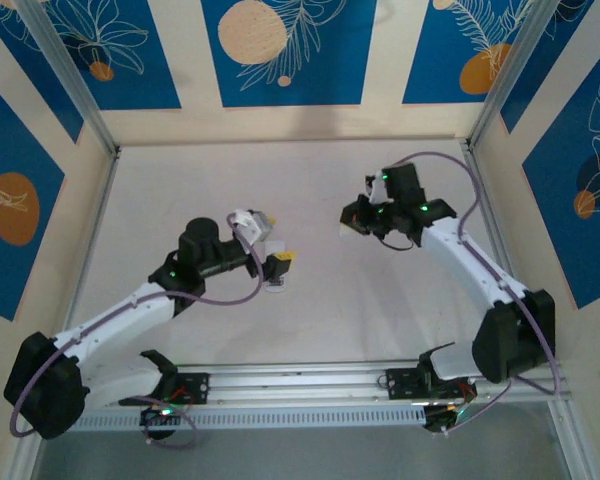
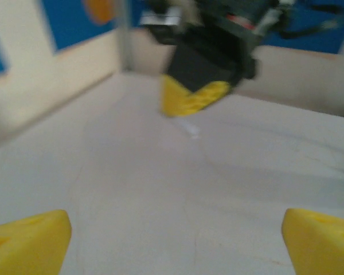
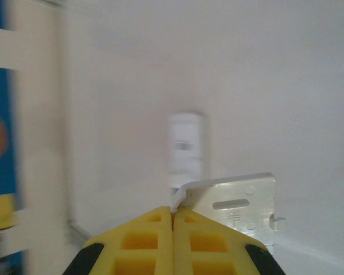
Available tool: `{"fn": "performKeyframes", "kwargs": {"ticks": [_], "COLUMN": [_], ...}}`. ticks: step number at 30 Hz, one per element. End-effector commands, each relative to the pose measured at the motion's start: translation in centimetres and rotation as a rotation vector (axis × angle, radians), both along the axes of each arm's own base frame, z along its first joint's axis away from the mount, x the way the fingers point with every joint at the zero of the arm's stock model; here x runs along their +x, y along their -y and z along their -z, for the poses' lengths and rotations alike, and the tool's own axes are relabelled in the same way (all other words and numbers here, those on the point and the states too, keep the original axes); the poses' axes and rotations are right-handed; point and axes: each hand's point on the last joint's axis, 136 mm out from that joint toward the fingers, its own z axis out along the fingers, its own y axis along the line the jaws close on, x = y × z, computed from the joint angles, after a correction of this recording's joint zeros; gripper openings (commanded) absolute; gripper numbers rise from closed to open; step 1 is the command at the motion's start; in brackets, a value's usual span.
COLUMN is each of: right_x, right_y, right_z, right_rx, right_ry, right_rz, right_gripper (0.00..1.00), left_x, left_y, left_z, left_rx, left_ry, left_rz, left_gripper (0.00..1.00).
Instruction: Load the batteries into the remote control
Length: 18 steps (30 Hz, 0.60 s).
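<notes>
Lying flat on the counter [image 1: 180,180], the remote control [image 3: 186,143] sits ahead of the right jaws, blurred, and just beside the left jaws in the top view. Right jaws: yellow fingertips [image 3: 143,238] pressed together, pinching the edge of a white slotted plate [image 3: 241,203] that juts out beside them. Left jaws: spread wide, yellow fingertips [image 2: 28,238] well apart, bare counter between them.
</notes>
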Motion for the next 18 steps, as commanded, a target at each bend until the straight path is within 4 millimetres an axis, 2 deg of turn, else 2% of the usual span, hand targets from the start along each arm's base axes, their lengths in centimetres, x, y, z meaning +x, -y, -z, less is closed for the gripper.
{"fn": "performKeyframes", "kwargs": {"ticks": [1, 4, 7, 16, 18], "right_x": [-2.0, -3.1, -4.1, -6.3, -6.5], "right_y": [-2.9, -3.6, -3.8, -4.5, -4.7], "right_z": [-6.2, -9.6, -11.2, -12.4, -12.4], "right_rx": [0.264, 0.319, 0.337, 0.362, 0.36], "right_ry": [0.027, 0.087, 0.12, 0.166, 0.175], "right_rz": [-0.188, -0.265, -0.316, -0.398, -0.406], "right_gripper": [0.01, 0.01, 0.01, 0.02, 0.02], "left_x": [-2.5, -1.0, 0.8, 2.7, 2.4], "left_y": [3.3, 5.0, 6.3, 8.1, 8.3], "left_z": [-4.3, -4.6, -5.0, -5.7, -6.3], "left_rx": [0.015, 0.033, 0.019, -0.062, -0.102], "left_ry": [0.453, 0.58, 0.591, 0.59, 0.564], "left_rz": [0.341, 0.395, 0.411, 0.42, 0.449], "left_gripper": [0.98, 0.99, 1.0, 1.0, 0.96]}}
